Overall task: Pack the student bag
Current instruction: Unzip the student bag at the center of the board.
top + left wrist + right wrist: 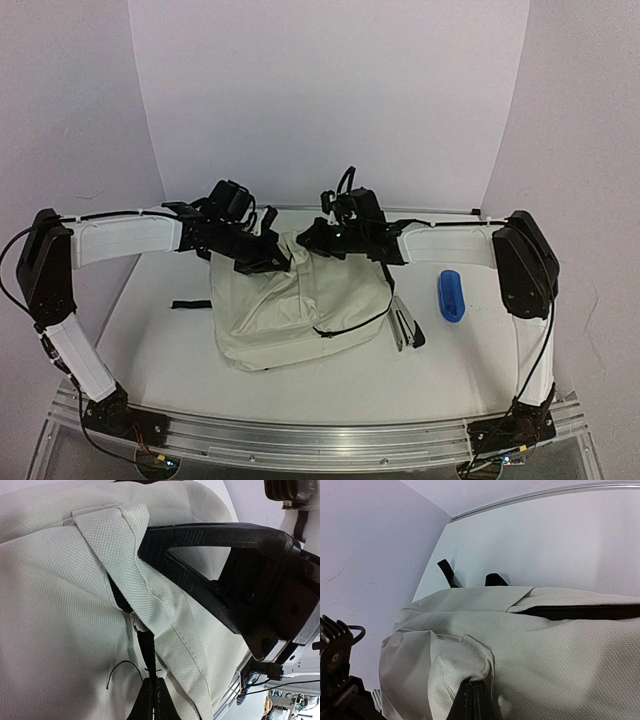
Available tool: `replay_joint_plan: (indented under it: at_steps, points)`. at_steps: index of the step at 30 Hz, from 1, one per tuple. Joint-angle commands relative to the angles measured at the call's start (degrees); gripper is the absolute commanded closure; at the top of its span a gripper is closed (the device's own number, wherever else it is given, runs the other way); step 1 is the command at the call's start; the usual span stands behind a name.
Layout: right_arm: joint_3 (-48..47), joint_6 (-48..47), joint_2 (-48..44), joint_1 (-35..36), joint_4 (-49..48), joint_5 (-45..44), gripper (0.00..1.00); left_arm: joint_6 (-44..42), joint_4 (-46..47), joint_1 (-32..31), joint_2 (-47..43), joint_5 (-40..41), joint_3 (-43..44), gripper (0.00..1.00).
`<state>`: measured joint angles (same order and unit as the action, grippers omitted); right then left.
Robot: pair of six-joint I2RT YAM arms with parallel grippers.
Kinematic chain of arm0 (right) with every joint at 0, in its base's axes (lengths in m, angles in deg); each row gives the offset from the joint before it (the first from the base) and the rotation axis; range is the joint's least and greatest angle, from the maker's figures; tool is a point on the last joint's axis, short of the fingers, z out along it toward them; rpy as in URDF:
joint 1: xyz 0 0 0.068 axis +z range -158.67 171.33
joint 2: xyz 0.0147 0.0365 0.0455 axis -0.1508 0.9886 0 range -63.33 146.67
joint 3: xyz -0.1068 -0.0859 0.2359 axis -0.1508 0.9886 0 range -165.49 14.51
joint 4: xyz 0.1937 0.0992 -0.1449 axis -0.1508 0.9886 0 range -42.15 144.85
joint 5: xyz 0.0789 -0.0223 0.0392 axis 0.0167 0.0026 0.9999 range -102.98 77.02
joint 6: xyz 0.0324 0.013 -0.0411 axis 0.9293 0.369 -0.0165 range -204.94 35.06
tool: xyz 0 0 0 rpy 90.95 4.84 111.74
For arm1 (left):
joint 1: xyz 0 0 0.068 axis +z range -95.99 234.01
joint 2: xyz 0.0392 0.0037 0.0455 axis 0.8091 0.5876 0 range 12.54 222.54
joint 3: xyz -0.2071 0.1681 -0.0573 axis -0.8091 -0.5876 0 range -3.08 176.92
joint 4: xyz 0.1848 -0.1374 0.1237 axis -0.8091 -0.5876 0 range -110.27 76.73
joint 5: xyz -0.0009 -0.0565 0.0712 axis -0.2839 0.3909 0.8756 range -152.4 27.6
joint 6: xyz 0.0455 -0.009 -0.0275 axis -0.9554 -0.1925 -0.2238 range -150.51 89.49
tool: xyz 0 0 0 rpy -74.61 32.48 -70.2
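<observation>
Cream student bag (pixel 295 315) on a white surface (pixel 160 350); left end effector (pixel 151 700) clenches its zipper pull and right end effector (pixel 475 701) clenches its far-edge fabric.

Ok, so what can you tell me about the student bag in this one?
The student bag is a cream woven-fabric backpack with a black zipper and a black strap poking out to its left. It lies slumped and creased on the white table between the arms. The left pincer is shut on its zipper pull and the right pincer is shut on its far upper edge, bunching the cloth. Its inside is not visible.
</observation>
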<state>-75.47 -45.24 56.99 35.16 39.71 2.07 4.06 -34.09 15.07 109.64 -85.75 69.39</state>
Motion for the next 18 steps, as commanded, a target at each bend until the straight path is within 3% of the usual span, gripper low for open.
replay_joint_plan:
  at_steps: [1,3,5,8,14,18]
  points:
    - [0.5,-1.4,-6.3,-2.3,-6.4,-1.8,0.97,1.0,-10.1,-3.2,-5.0,-1.9,-1.1,1.00]
    - [0.7,-2.8,-6.9,-2.3,-6.3,1.0,0.88,1.1,-10.7,-3.2,-4.6,-1.9,-0.6,1.00]
    - [1.3,-5.1,-7.6,-2.3,-5.5,4.8,0.72,1.2,-10.6,-3.2,-4.0,-2.6,-0.5,1.00]
    - [1.6,-8.2,-8.1,-2.3,-1.4,4.9,0.60,1.1,-9.8,-3.2,-3.6,-4.2,-0.7,1.00]
    - [-0.8,-16.5,-8.0,-0.5,7.8,-0.8,0.45,1.1,-10.0,-3.2,-3.2,-4.5,-0.3,1.00]
    - [-2.2,-20.8,-8.6,2.2,13.0,-6.9,0.44,1.2,-9.7,-3.2,-3.0,-4.4,-0.2,1.00]
